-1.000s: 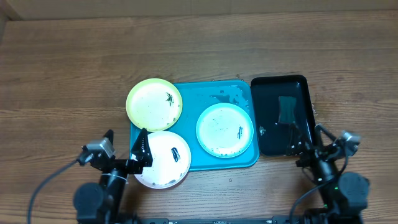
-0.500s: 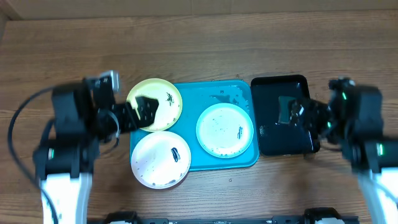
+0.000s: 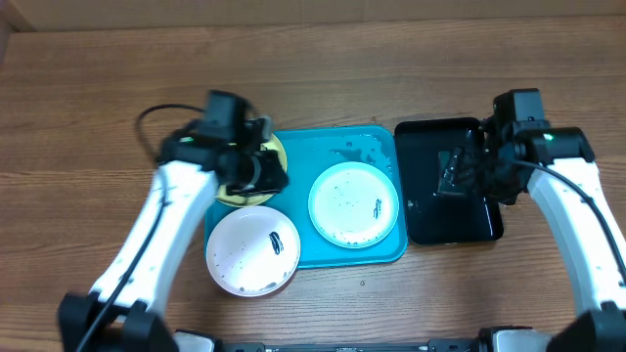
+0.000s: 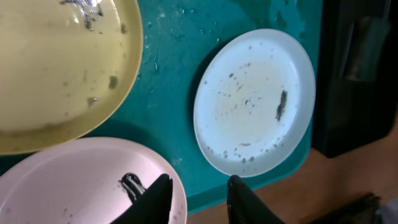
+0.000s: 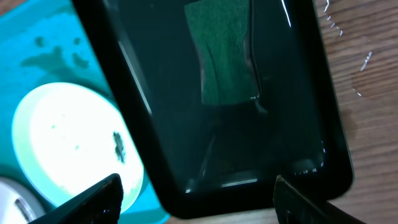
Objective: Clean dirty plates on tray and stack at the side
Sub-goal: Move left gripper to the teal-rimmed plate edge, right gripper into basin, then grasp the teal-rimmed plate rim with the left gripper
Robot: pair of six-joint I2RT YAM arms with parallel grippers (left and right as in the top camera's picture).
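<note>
Three dirty plates lie on the turquoise tray [image 3: 342, 152]. My left arm covers most of the lime-green plate [image 4: 56, 68] at the back left. The pinkish plate [image 3: 254, 250] overhangs the tray's front left corner and carries a dark smear. To the right lies the teal plate [image 3: 354, 203], also smeared. My left gripper [image 4: 199, 200] hovers above the lime-green plate's rim, its fingers narrowly apart with nothing between them. My right gripper [image 5: 199, 202] hangs wide open above the black tray [image 5: 267, 143], short of the green sponge [image 5: 227, 56].
The black tray [image 3: 421, 156] sits against the turquoise tray's right side. Bare wooden table [image 3: 98, 117] surrounds both trays. Some wet specks lie on the turquoise tray's floor [image 4: 168, 74].
Both arms swung out from the table's front edge. The left now reaches over the lime-green plate, the right over the black tray. The left jaws have narrowed a lot, the right slightly.
</note>
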